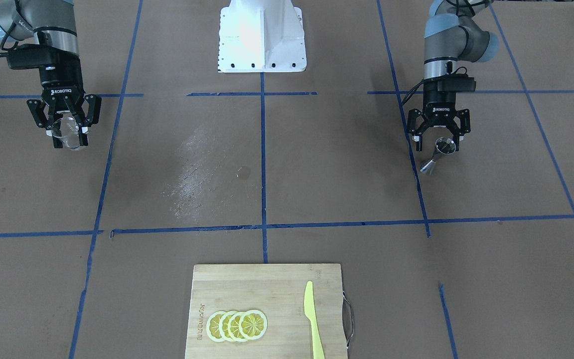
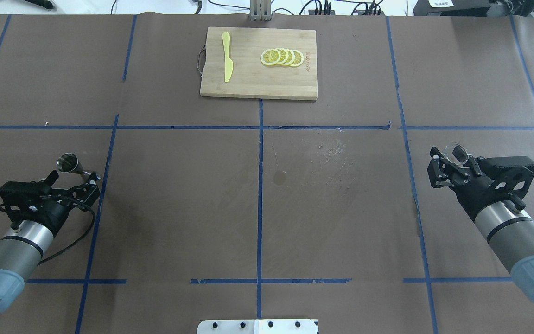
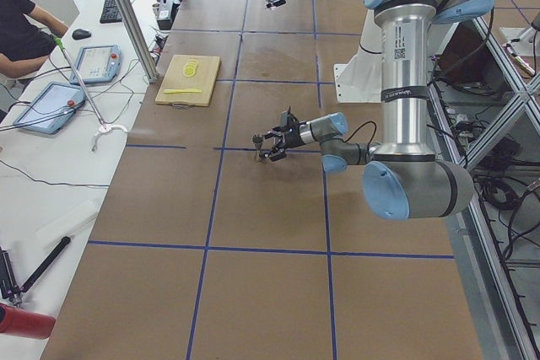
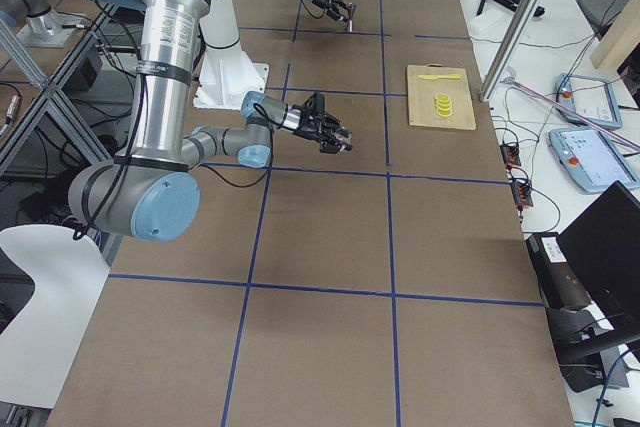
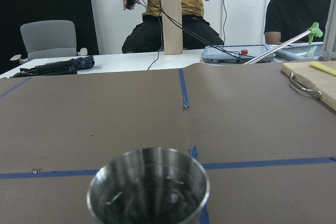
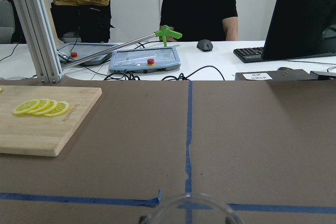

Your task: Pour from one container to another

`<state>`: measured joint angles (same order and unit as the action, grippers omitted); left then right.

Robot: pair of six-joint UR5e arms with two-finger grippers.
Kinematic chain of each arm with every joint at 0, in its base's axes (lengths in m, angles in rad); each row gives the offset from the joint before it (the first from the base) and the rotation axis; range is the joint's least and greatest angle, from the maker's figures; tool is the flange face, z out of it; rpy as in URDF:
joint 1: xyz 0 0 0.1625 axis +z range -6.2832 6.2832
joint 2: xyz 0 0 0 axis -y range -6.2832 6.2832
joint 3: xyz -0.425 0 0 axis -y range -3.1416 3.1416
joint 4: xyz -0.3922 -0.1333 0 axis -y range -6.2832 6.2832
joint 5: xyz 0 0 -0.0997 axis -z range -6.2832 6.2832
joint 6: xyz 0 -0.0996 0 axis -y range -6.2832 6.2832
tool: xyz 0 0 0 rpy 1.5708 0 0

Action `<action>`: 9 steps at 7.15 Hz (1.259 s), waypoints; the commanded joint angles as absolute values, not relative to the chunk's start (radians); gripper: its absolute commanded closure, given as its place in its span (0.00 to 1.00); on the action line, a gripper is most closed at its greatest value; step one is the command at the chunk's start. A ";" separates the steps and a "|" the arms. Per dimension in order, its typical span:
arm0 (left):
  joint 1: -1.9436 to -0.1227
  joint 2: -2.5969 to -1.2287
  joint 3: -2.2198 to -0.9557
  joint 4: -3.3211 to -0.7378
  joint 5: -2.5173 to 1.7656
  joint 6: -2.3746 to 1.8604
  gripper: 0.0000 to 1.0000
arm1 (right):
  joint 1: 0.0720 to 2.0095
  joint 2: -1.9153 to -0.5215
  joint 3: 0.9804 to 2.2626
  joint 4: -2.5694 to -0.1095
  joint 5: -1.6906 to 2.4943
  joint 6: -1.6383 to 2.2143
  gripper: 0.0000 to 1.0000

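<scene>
A small steel jigger (image 1: pixel 438 154) stands upright between the fingers of my left gripper (image 1: pixel 439 143), whose jaws are spread wide and open around it. Overhead, the jigger (image 2: pixel 68 163) shows just ahead of that gripper (image 2: pixel 73 179). Its cup fills the bottom of the left wrist view (image 5: pixel 148 187), and no fingers show there. On the other side, my right gripper (image 1: pixel 71 141) is shut on a clear glass (image 1: pixel 69 130). The glass (image 2: pixel 457 151) also shows overhead between the fingers. Only the glass rim (image 6: pixel 191 207) shows in the right wrist view.
A bamboo cutting board (image 2: pixel 248 81) lies at the far middle, with lemon slices (image 2: pixel 282 57) and a yellow plastic knife (image 2: pixel 227 62) on it. Pale dried splash marks (image 2: pixel 336 153) and a small round stain (image 2: pixel 279 176) mark the table's centre. The white robot base (image 1: pixel 262 37) stands between the arms.
</scene>
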<state>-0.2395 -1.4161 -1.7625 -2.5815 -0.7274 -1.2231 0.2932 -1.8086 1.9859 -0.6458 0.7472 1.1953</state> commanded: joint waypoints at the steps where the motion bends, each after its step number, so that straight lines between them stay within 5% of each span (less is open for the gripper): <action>1: -0.239 -1.349 -1.847 -2.580 -0.829 -1.210 0.00 | 0.256 -1.809 1.948 -0.638 0.691 1.200 1.00; 5: -0.241 -1.269 -2.049 -2.487 -1.044 -1.154 0.00 | 0.210 -1.807 1.901 -0.618 0.623 1.213 1.00; 9: -0.306 -1.258 -2.140 -2.474 -1.188 -1.054 0.00 | 0.143 -1.755 1.697 -0.459 0.542 1.213 1.00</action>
<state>-0.2731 -1.2621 -2.1062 -2.4828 -1.1282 -1.0935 0.1630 -1.7779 1.7449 -0.4813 0.5625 1.2133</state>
